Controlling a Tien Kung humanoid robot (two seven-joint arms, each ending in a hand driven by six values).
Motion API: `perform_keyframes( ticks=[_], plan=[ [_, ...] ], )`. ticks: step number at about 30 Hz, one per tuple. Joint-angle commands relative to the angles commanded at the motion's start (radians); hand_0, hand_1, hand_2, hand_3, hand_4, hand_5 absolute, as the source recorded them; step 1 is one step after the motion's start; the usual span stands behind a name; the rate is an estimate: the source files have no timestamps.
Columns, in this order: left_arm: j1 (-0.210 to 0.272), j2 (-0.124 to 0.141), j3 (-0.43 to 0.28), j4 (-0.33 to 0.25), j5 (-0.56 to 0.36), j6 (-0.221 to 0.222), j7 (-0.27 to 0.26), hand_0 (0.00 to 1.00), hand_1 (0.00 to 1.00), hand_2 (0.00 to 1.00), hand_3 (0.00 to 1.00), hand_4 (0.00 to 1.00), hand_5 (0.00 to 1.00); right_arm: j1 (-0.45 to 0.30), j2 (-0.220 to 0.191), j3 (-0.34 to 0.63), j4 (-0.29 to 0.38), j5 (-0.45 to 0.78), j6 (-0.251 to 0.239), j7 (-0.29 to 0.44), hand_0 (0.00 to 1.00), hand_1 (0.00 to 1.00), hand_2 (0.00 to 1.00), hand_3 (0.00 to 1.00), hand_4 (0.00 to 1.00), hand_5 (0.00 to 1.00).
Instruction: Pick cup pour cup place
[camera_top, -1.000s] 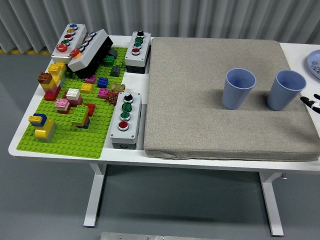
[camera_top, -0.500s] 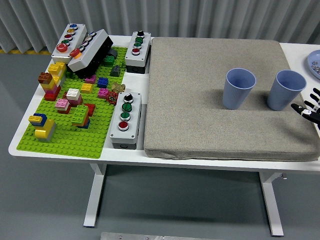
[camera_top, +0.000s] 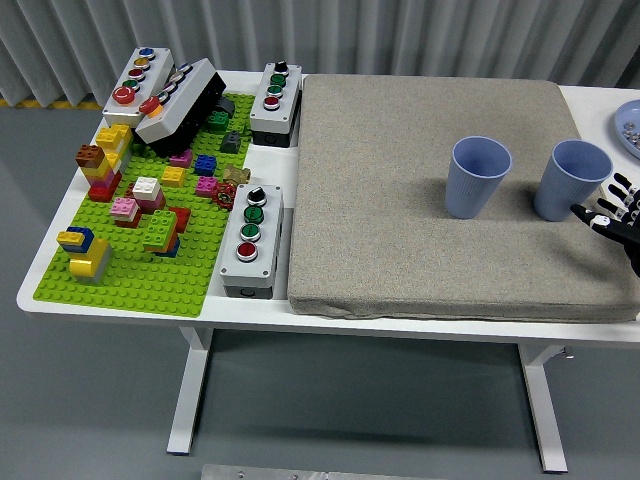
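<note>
So the biggest thing here is the white table (camera_top: 600, 335), and most of its right side is covered by a thick grey mat (camera_top: 400, 200). My guess is the mat is there to catch spills and stop cups from sliding, since this is a pouring job. The left side has a green brick plate (camera_top: 140, 270) loaded with coloured bricks, plus a few grey button boxes (camera_top: 252, 240) around it. None of that looks related to the task, it's just parked out of the way.

On the mat there are two blue cups, both upright with open mouths. The left cup (camera_top: 478, 176) sits nearer the middle, the right cup (camera_top: 576, 179) close to the mat's right edge. They're near each other but not touching, which makes sense if one gets tipped into the other.

Smallest bit: the right hand (camera_top: 608, 212) pokes in at the right edge, fingers (camera_top: 620, 187) spread and holding nothing. It's just beside the right cup, low on its right side, maybe barely short of touching, hard to say. I'd bet that cup is the one to grab. No left arm visible.
</note>
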Motion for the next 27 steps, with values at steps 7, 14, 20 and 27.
perform_keyframes(
  ticks=[7,14,20,27],
  plan=[
    [-0.001,0.001,0.000,0.000,0.001,0.000,0.000,0.880,0.846,0.915,0.799,0.631,0.917,0.020,0.004,-0.010,-0.013,-0.007,-0.004,0.002,0.937,0.932,0.998,0.984,0.902,0.355],
    [-0.003,0.001,0.001,0.000,0.000,-0.001,-0.002,0.879,0.846,0.915,0.800,0.631,0.918,0.039,0.004,-0.021,-0.028,-0.014,-0.004,0.004,0.935,0.932,0.998,0.977,0.898,0.355],
    [-0.008,0.000,0.002,-0.001,0.002,-0.001,-0.002,0.879,0.846,0.915,0.800,0.630,0.918,0.055,0.007,-0.024,-0.038,-0.016,-0.003,0.004,0.934,0.932,0.998,0.973,0.896,0.354],
    [-0.011,0.000,0.002,-0.001,0.003,-0.002,-0.001,0.879,0.846,0.915,0.799,0.630,0.919,0.066,0.013,-0.028,-0.043,-0.018,-0.004,0.003,0.938,0.932,0.998,0.971,0.893,0.356]
  ],
)
